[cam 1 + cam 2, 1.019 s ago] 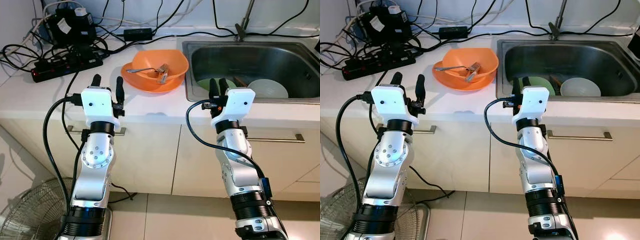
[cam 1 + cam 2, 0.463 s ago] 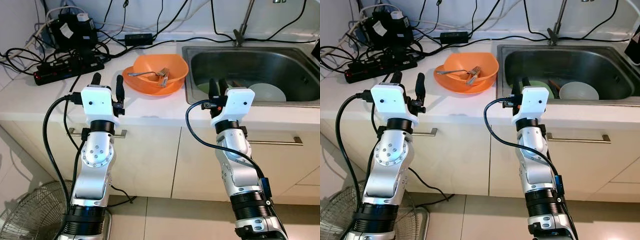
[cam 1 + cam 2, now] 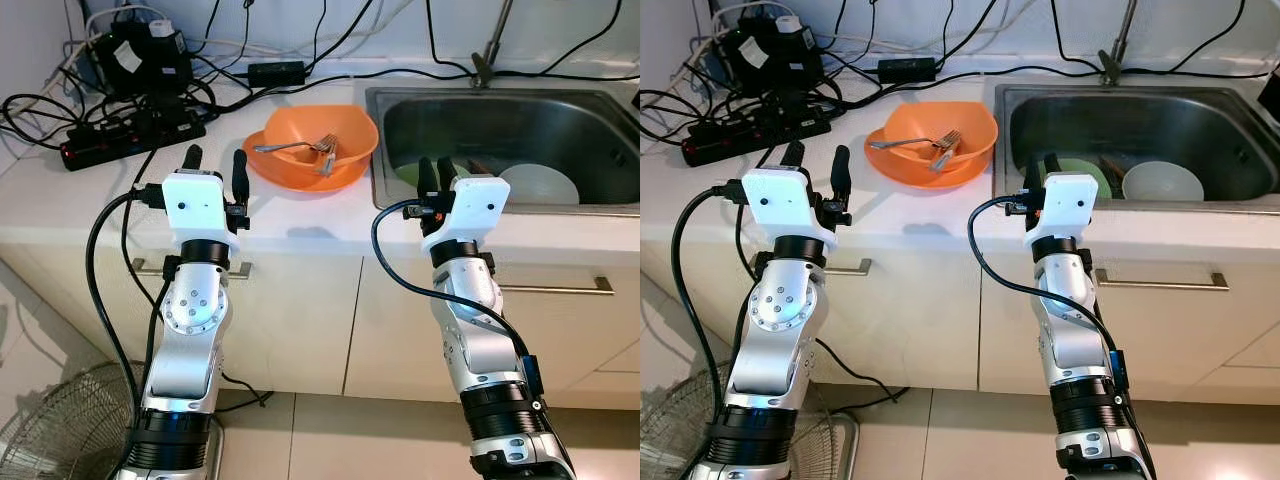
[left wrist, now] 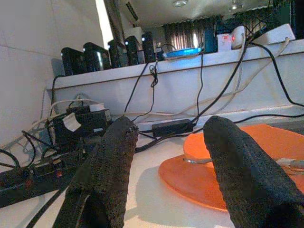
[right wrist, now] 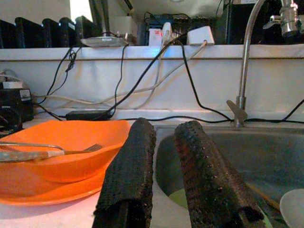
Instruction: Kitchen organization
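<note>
a white kitchen counter (image 3: pixel 300 215) runs across the upper half of the left eye view, with cabinet fronts and a tiled floor below it. in the upper middle of the frame an orange bowl (image 3: pixel 312 140) sits on the counter just beside the left rim of the steel sink (image 3: pixel 470 115), and two forks (image 3: pixel 300 146) lie inside it, their tines toward the middle. in the sink, at the upper right, a white bowl (image 3: pixel 540 184) rests next to a green dish (image 3: pixel 412 172) that is partly hidden behind the right arm. a tap (image 3: pixel 490 50) rises at the back edge of the sink. in the upper left corner a black power strip (image 3: pixel 130 135) and a tangle of black cables (image 3: pixel 200 90) lie on the counter, with a black box (image 3: pixel 140 55) behind them. a wire fan guard (image 3: pixel 60 420) shows at the lower left on the floor.

the left gripper (image 3: pixel 212 170) is raised at the counter's front edge, left of the orange bowl, its two black fingers (image 4: pixel 109 171) spread wide with nothing between them. the right gripper (image 3: pixel 436 174) is raised at the front rim of the sink, its fingers (image 5: pixel 130 175) close together with a narrow gap, holding nothing. in the right wrist view the bowl and a fork lie beyond the fingers to one side, the sink basin to the other.
</note>
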Available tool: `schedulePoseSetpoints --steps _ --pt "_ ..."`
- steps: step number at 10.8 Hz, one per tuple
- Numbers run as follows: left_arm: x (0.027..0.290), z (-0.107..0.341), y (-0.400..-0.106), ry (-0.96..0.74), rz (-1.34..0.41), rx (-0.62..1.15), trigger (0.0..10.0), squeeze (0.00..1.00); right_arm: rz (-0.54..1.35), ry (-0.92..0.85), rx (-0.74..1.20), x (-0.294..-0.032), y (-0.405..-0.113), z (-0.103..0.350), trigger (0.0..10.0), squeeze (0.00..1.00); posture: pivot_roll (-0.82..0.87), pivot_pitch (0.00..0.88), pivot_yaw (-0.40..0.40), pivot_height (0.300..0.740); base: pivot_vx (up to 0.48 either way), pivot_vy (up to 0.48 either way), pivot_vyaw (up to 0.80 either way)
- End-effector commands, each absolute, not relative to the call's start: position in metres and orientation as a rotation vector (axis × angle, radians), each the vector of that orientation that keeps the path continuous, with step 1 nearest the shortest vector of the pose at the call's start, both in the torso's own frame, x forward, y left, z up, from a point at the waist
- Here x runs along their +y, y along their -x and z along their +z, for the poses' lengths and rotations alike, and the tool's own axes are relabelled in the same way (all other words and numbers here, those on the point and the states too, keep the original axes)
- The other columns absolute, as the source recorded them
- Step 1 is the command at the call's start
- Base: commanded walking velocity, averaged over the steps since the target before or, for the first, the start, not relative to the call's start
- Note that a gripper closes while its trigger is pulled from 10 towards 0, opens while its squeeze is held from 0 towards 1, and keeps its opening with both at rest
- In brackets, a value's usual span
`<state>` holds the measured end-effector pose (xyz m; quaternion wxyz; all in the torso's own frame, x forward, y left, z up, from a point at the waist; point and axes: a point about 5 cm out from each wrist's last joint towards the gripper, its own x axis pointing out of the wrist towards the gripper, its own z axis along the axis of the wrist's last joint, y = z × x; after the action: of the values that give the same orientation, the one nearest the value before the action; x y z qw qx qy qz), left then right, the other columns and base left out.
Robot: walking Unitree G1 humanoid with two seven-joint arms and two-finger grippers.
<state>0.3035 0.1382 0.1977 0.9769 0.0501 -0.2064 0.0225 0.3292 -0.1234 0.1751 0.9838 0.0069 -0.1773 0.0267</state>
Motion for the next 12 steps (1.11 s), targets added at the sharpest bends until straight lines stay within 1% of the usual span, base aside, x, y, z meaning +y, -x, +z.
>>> schedulePoseSetpoints --steps 1,7,8,9,12 --pt "0.1390 0.1995 -0.3047 -0.109 0.056 -0.420 10.0 0.00 0.057 -0.022 -0.369 -0.1223 -0.3309 0.1795 10.0 0.00 0.13 0.000 0.043 0.740 0.480 0.000 0.00" --pt "0.1391 0.1997 -0.3050 -0.108 0.057 -0.422 10.0 0.00 0.053 -0.023 -0.369 -0.1226 -0.3311 0.1797 10.0 0.00 0.12 0.000 0.043 0.740 0.480 0.000 0.00" --pt "0.1351 0.2014 -0.3040 -0.139 0.030 -0.442 10.0 0.00 0.052 -0.023 -0.368 -0.1228 -0.3312 0.1794 10.0 0.00 0.13 0.000 0.043 0.740 0.000 0.000 0.00" --pt "0.1309 0.2020 -0.3011 -0.126 0.015 -0.457 10.0 0.00 0.052 -0.024 -0.369 -0.1230 -0.3309 0.1794 10.0 0.00 0.13 0.000 0.044 0.740 0.000 0.000 0.00" --pt "0.1317 0.2063 -0.2972 -0.126 0.015 -0.484 10.0 0.00 0.051 -0.028 -0.369 -0.1225 -0.3302 0.1787 10.0 0.00 0.13 0.000 0.045 0.740 0.000 0.000 0.00"
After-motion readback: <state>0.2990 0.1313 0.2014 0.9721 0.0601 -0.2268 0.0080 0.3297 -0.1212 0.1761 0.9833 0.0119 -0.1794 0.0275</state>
